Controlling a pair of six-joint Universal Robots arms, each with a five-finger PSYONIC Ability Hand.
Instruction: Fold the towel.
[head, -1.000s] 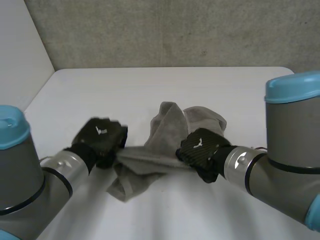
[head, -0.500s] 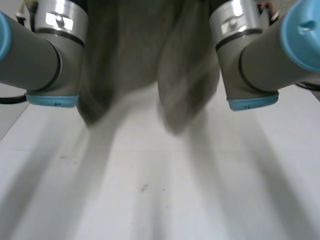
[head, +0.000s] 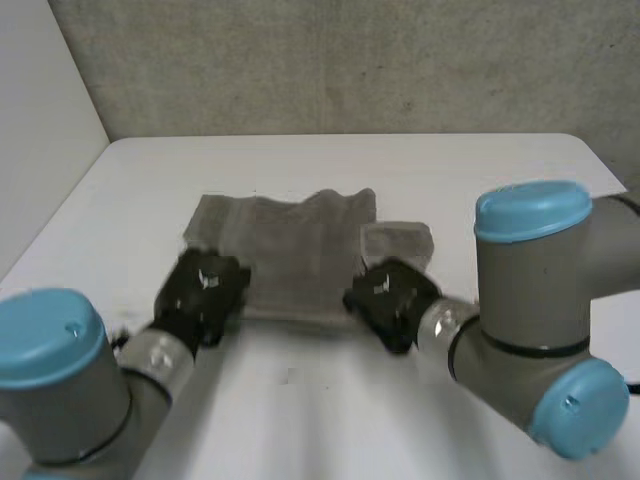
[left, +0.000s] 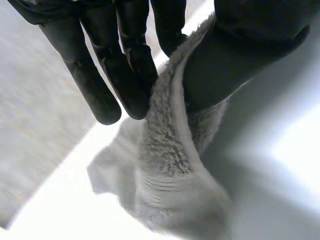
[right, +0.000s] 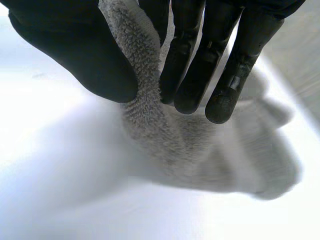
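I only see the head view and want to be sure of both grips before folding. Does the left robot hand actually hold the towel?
Observer: Yes. In its wrist view the left robot hand pinches the towel edge between thumb and straight fingers.
Operator: And the right one?
Observer: The right robot hand pinches a ridge of towel between its thumb and fingers.
Operator: What about beyond the right fingertips?
Observer: There the towel runs down in soft folds onto the table.

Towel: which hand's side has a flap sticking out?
The side held by the right hand: a small flap juts past the towel's main sheet just beyond it. The side by the left hand ends in a plain edge.
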